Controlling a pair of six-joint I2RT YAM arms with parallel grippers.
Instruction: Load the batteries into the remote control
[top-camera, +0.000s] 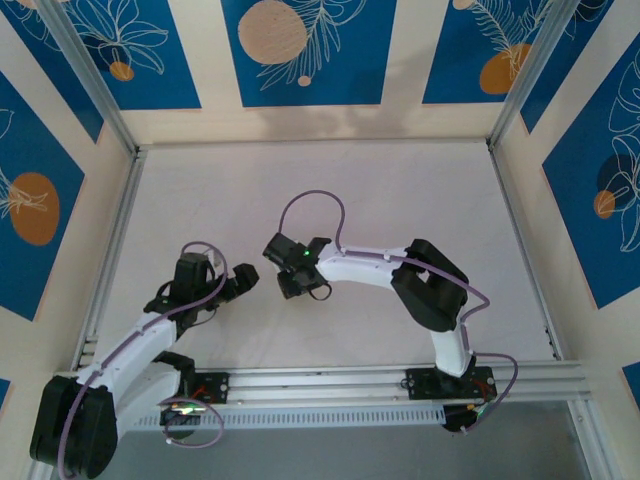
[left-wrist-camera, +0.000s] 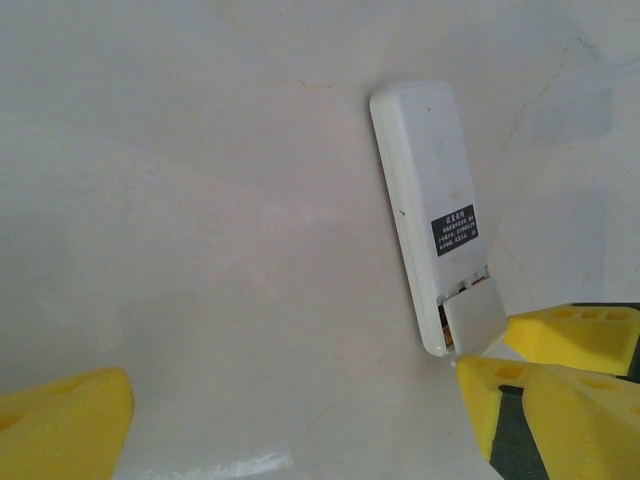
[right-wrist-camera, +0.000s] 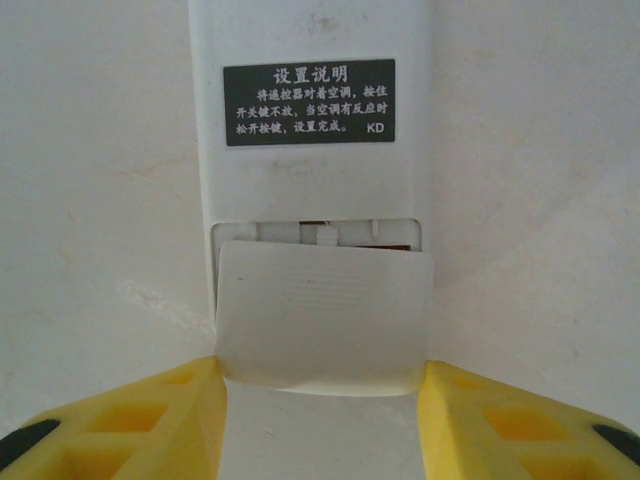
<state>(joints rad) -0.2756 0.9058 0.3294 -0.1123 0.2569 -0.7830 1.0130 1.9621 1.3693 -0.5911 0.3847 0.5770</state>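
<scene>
The remote control (right-wrist-camera: 310, 185) lies back-up on the surface (left-wrist-camera: 200, 250), its battery cover (right-wrist-camera: 322, 315) partly off, a slit of compartment showing; whether the batteries sit inside I cannot tell; seating the cover looks like what remains; the right end effector (right-wrist-camera: 320, 375) clasps the cover's edges, the left end effector (left-wrist-camera: 295, 378) gapes empty; the black label (right-wrist-camera: 309, 102) reads 设置说明, ending KD
</scene>
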